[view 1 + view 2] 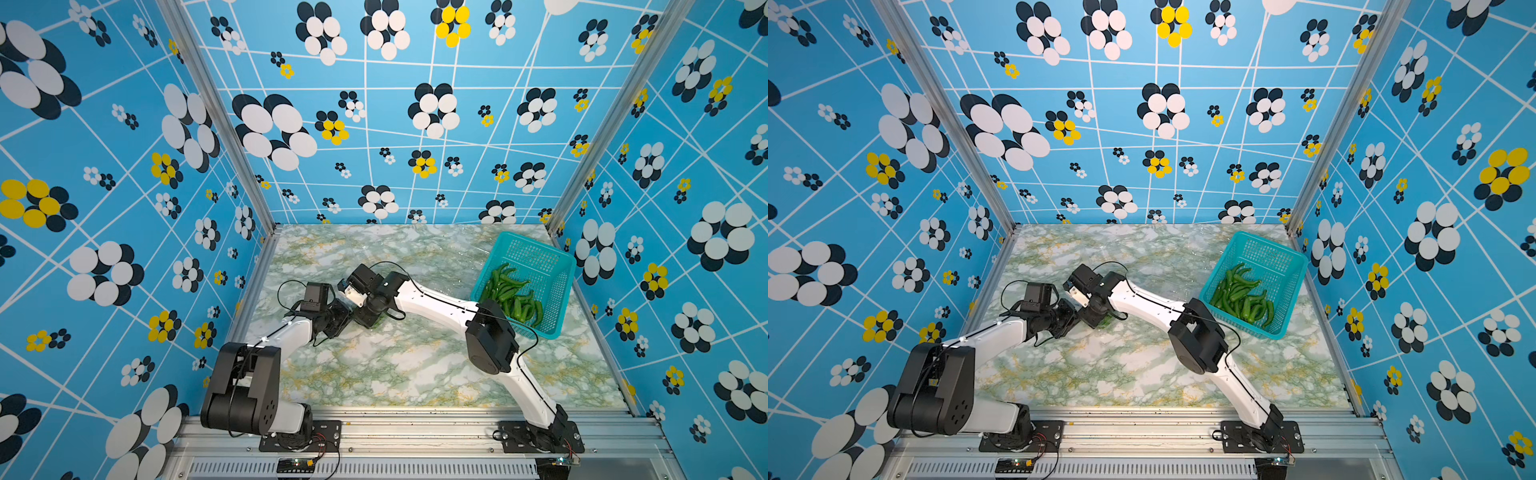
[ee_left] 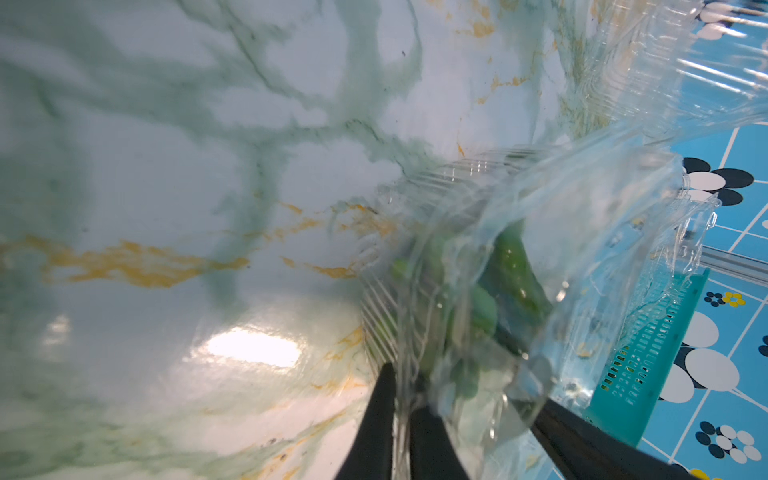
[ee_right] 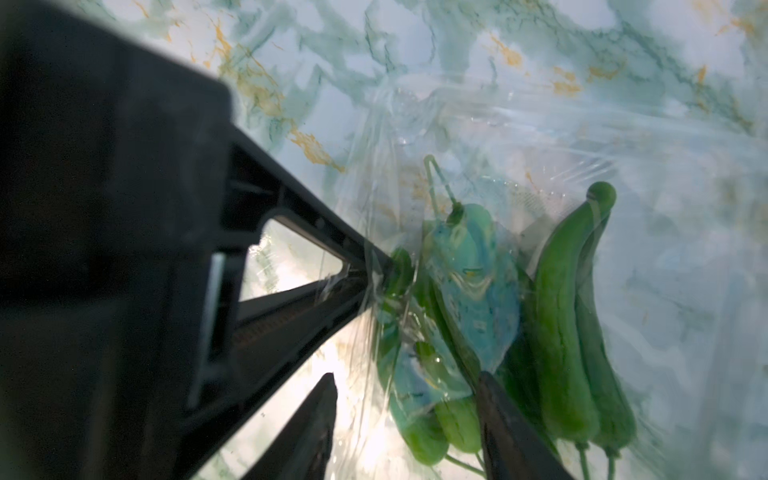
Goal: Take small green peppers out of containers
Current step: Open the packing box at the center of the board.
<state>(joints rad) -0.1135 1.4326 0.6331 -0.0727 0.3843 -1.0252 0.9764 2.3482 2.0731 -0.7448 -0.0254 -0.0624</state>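
Open room on near half of table [image 1: 395, 374]; basket [image 1: 540, 259] at far-right edge. Arms meet over left part of table. Left gripper [image 2: 401, 399] pinches container [image 2: 582, 208] wall; right gripper [image 3: 407, 376] spread, straddling small green peppers [image 3: 557, 316].

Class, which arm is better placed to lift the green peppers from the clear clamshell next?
Probably right. The left gripper is shut on the edge of the clear ribbed plastic clamshell, steadying it; the right gripper has jaws apart over the slender green peppers inside.

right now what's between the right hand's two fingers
A clear thin plastic clamshell box of slender green peppers, shown in the right wrist view.
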